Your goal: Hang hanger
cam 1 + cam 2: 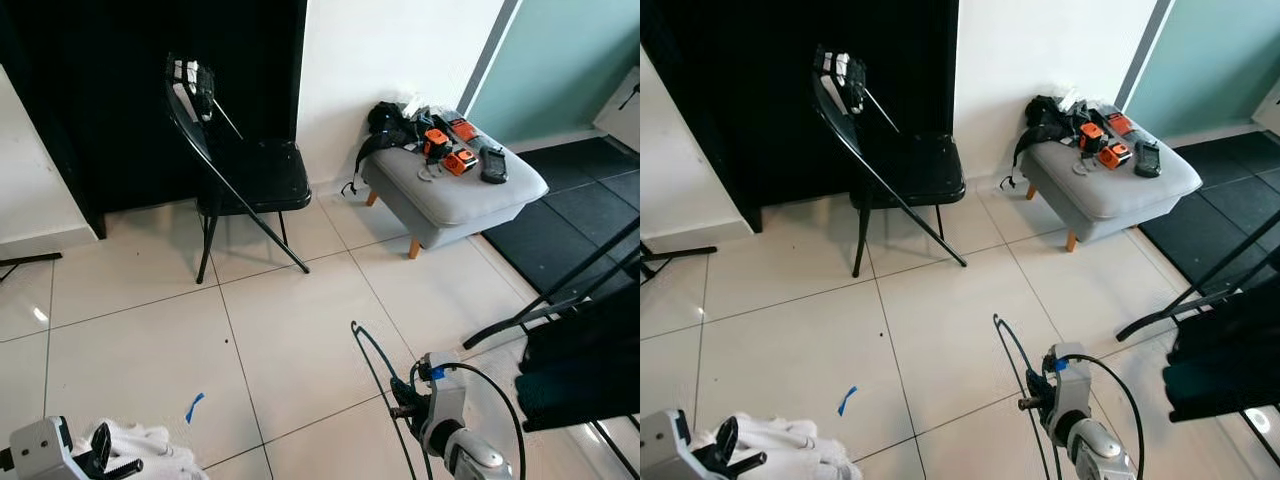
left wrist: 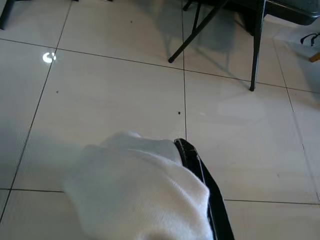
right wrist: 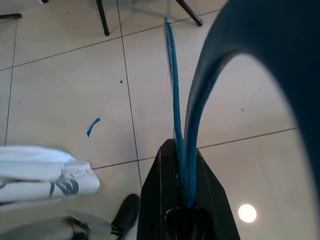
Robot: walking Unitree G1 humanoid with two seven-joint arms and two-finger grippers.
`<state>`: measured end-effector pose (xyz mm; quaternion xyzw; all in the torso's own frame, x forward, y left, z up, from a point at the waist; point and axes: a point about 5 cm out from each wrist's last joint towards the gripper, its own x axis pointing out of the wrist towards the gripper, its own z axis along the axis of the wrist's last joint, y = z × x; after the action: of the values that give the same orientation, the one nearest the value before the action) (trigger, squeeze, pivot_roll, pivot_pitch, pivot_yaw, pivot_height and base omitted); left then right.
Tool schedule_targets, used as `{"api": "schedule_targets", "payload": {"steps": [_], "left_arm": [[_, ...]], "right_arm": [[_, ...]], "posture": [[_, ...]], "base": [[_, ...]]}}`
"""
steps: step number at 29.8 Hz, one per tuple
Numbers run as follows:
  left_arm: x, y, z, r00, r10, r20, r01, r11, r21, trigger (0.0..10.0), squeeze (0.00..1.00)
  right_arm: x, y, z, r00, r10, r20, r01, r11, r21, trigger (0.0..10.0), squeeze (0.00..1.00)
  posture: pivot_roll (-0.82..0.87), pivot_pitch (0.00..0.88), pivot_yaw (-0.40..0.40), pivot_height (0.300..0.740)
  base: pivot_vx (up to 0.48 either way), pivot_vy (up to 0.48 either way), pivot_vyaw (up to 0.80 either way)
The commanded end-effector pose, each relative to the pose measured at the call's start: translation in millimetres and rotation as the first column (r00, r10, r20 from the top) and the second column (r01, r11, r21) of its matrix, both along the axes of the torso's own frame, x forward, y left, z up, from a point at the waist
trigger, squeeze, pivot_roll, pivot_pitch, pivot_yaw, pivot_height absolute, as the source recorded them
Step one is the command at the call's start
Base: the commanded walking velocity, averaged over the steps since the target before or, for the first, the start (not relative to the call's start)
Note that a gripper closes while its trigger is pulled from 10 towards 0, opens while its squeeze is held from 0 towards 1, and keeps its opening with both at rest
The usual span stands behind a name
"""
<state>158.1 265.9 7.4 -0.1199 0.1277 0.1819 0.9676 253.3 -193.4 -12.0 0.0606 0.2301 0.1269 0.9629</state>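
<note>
Right tool [image 3: 182,200] is gripping a thin dark wire hanger [image 1: 372,362], its two black fingers [image 3: 155,200] pressed together around the wire, which is rising from the tool and curving over the pale tiled floor [image 1: 150,340] low in the head views, near a dark garment rack [image 1: 580,330] standing on the robot's right. Left tool [image 1: 100,450] is sitting at the lower left, clamping a white garment [image 1: 150,445] that is covering most of one black finger [image 2: 200,170] in the left wrist view. Ahead, a black folding chair [image 1: 250,175] is standing against a dark wall panel, and beside it a grey footstool [image 1: 455,195] is carrying orange and black gadgets [image 1: 450,150]. A scrap of blue tape [image 1: 194,406] is lying on the tiles between the two tools.
</note>
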Motion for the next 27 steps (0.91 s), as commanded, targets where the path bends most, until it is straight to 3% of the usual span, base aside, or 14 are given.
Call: {"api": "schedule_targets", "payload": {"steps": [1, 9, 27], "left_arm": [[-4.7, 3.2, -3.5, 0.999, -0.024, -0.032, 0.025, 0.999, 0.025, 10.0, 0.0], [-5.1, 1.5, -6.4, 0.998, -0.036, -0.043, 0.037, 0.999, 0.02, 10.0, 0.0], [-5.4, 3.3, -6.3, 1.0, -0.024, -0.021, 0.024, 1.0, 0.004, 10.0, 0.0]], "right_arm": [[-3.1, -1.7, -3.0, 1.0, -0.005, -0.02, 0.005, 1.0, -0.001, 10.0, 0.0], [-3.8, -1.9, -3.6, 1.0, -0.002, -0.021, 0.002, 1.0, -0.002, 10.0, 0.0], [-2.5, -0.9, -2.4, 1.0, 0.008, -0.015, -0.008, 1.0, -0.004, 10.0, 0.0]], "posture": [[0.04, 0.168, -0.097, 0.74], [0.04, 0.16, -0.097, 0.74], [0.04, 0.17, -0.096, 0.74]], "base": [[0.0, -0.405, 0.48], [0.065, -0.418, 0.48], [0.0, 0.0, 0.48]]}}
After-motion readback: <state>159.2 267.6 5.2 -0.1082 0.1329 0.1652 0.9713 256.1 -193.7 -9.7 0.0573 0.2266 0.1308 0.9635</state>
